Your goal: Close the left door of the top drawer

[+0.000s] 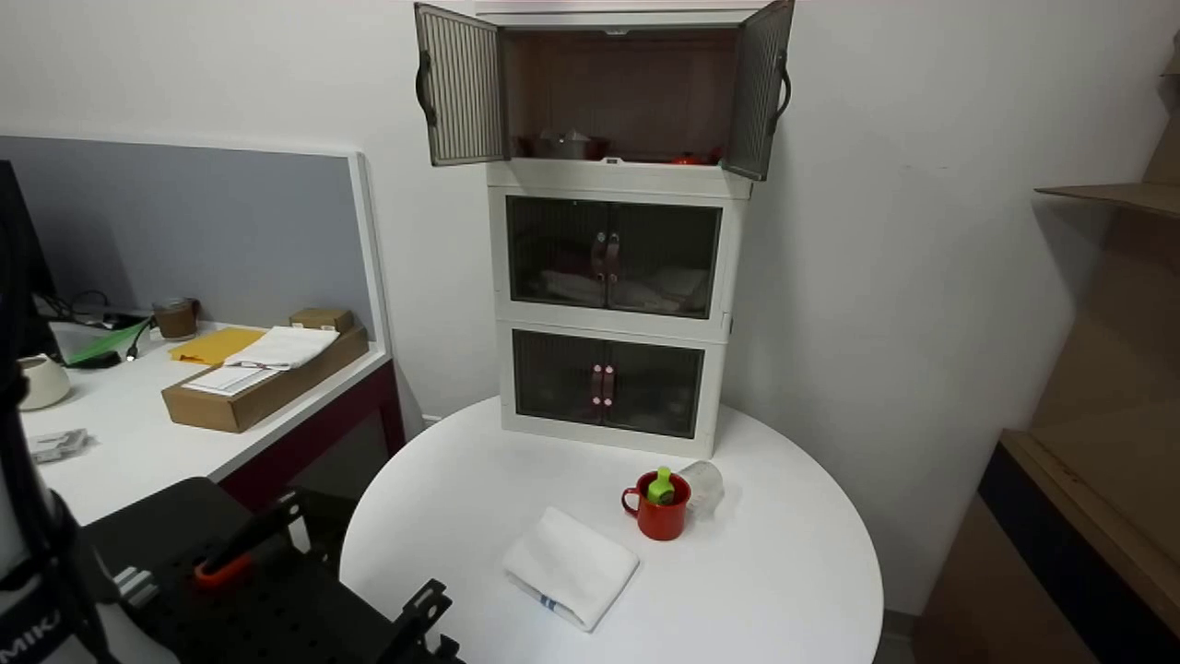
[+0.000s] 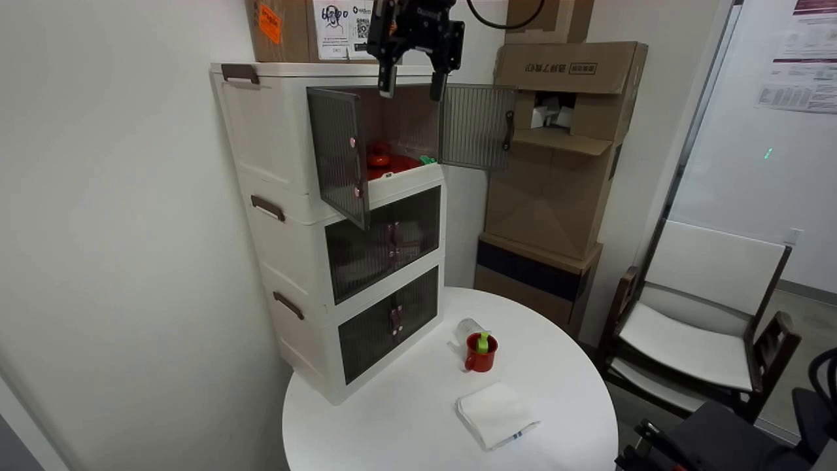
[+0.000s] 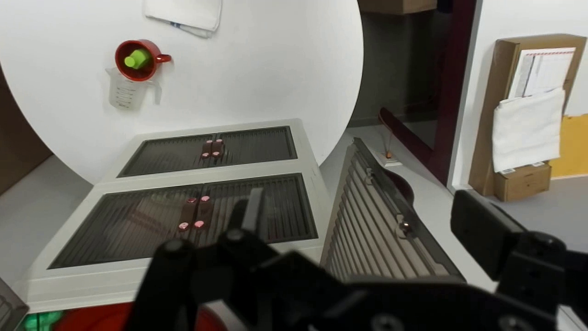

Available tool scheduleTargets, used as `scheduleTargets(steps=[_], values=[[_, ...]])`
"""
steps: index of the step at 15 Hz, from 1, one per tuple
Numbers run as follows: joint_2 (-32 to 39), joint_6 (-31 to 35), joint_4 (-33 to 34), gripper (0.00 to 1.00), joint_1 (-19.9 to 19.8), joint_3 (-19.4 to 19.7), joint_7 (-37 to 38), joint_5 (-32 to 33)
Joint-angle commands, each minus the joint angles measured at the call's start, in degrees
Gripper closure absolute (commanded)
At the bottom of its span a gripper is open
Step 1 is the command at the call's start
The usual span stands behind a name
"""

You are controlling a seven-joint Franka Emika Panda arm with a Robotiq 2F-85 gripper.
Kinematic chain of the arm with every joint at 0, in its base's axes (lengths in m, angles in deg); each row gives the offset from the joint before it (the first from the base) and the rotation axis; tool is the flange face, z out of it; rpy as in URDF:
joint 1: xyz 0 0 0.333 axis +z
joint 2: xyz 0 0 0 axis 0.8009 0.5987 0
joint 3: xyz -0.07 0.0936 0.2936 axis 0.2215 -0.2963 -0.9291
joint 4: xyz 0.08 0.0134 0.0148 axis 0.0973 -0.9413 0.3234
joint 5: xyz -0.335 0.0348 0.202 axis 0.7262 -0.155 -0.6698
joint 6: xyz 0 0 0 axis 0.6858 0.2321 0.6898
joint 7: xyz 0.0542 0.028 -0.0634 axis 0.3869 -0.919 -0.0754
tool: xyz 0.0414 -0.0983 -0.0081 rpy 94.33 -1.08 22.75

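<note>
The left door (image 1: 461, 92) of the top drawer (image 1: 636, 88) is swung wide open, with its dark handle (image 1: 424, 88) on its outer face. It also stands open in an exterior view (image 2: 335, 154) and in the wrist view (image 3: 367, 220). The matching right door (image 1: 761, 92) is open too. My gripper (image 2: 412, 88) is open and empty, pointing down near the top of the compartment's opening. In the wrist view my gripper (image 3: 365, 220) has its fingers spread, with the left door showing between them, apparently touching neither. The gripper is out of view in an exterior view.
Two lower compartments (image 1: 616, 254) have shut dark fronts. Red items (image 2: 379, 157) lie inside the top drawer. Cardboard boxes (image 2: 281, 39) stand on and beside the cabinet. A red mug (image 1: 661, 518), a measuring cup (image 1: 705, 484) and a white cloth (image 1: 572, 567) lie on the round table (image 1: 774, 590).
</note>
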Motion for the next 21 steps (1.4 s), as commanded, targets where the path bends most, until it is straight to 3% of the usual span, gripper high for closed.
scheduleTargets(steps=[1,9,14,21], values=[[4.80,-3.97,6.84,0.00,0.65,-0.69,-0.02,-1.30],[12.10,3.64,10.53,0.00,2.87,-2.99,9.16,5.27],[12.78,10.27,8.62,0.00,4.93,-2.45,19.97,19.45],[11.22,13.60,5.76,0.00,5.27,-1.29,37.08,38.90]])
